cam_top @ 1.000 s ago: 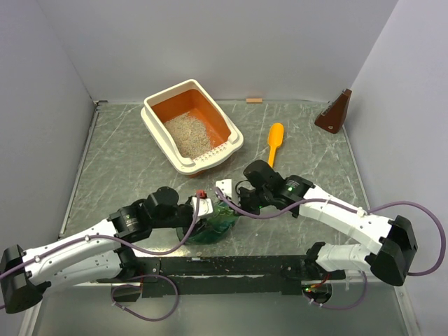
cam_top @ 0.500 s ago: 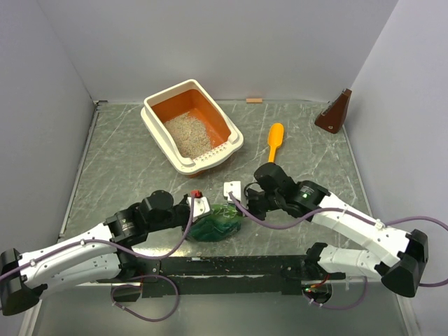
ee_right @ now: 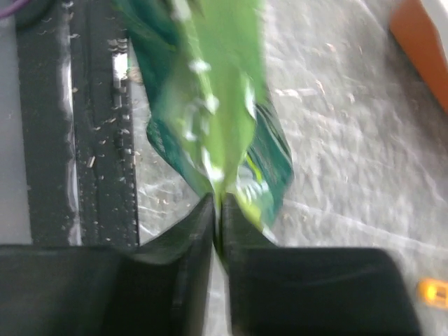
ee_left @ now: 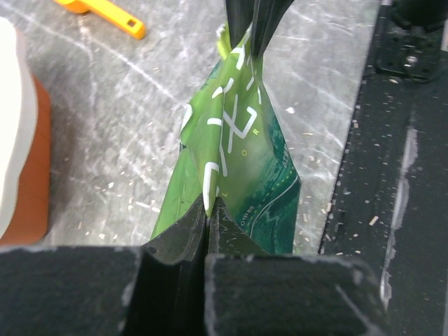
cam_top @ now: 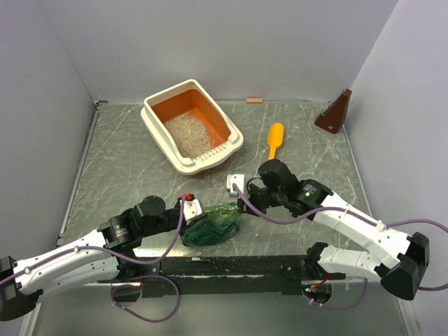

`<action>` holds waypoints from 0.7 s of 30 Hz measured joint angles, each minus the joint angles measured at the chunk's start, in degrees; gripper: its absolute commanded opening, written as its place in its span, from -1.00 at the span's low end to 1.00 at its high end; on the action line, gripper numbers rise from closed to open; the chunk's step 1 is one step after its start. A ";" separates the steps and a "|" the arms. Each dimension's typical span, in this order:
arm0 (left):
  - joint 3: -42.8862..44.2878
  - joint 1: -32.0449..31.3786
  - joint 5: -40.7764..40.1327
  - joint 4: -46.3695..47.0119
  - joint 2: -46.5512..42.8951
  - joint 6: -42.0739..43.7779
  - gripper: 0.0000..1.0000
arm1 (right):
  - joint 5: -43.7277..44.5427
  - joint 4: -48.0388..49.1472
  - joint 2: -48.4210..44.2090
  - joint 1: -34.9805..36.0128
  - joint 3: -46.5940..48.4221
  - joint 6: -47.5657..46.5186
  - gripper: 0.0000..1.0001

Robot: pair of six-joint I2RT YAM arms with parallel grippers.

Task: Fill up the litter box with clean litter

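1. Top external view, just left of centre: the left claw [cam_top: 194,215] is pinched shut on one end of the green bag [cam_top: 212,225]. Its wrist view shows the fingers [ee_left: 175,245] pressed on a fold with no gap.
2. The litter box [cam_top: 155,129] sits well beyond this claw, almost straight ahead. The litter [cam_top: 187,134] is heaped mid-floor, and bare orange shows at the far end.
3. The bag spans from one claw to the other, low over the table [cam_top: 112,161]. I cannot tell which end is open.
4. The right claw [cam_top: 239,201] is starting to open on the bag's other end, and its wrist view shows the jaws slightly parted around the film.
5. The scoop [cam_top: 274,143] lies beyond the right claw, slightly to its right and apart from it.
6. To do this step well, I judge both claws should rise together with the bag taut and level. They should carry it forward past the rim and only then lower the open end. A lopsided lift would likely spill grains on the table.
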 measured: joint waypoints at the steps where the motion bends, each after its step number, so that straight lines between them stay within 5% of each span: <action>1: 0.00 0.09 -0.24 -0.13 0.00 -0.04 -0.99 | 1.25 -0.35 0.00 -0.50 0.57 0.76 -0.14; 8: 0.00 0.68 -2.36 -1.18 -1.22 -0.59 -0.99 | 16.94 0.26 -3.98 -2.16 2.54 7.43 0.38; 14: 0.00 0.68 -2.71 -1.95 -1.73 -1.27 -0.99 | 31.10 1.09 -6.10 -9.49 8.52 18.67 0.27; 19: 0.00 0.68 -3.82 -1.95 -1.46 -2.16 -0.99 | 38.86 -2.45 3.98 -19.47 17.79 31.76 0.09; 21: 0.11 0.68 -4.20 -1.88 -1.07 -2.69 -0.99 | 40.65 -4.66 8.44 -22.49 17.29 36.63 0.21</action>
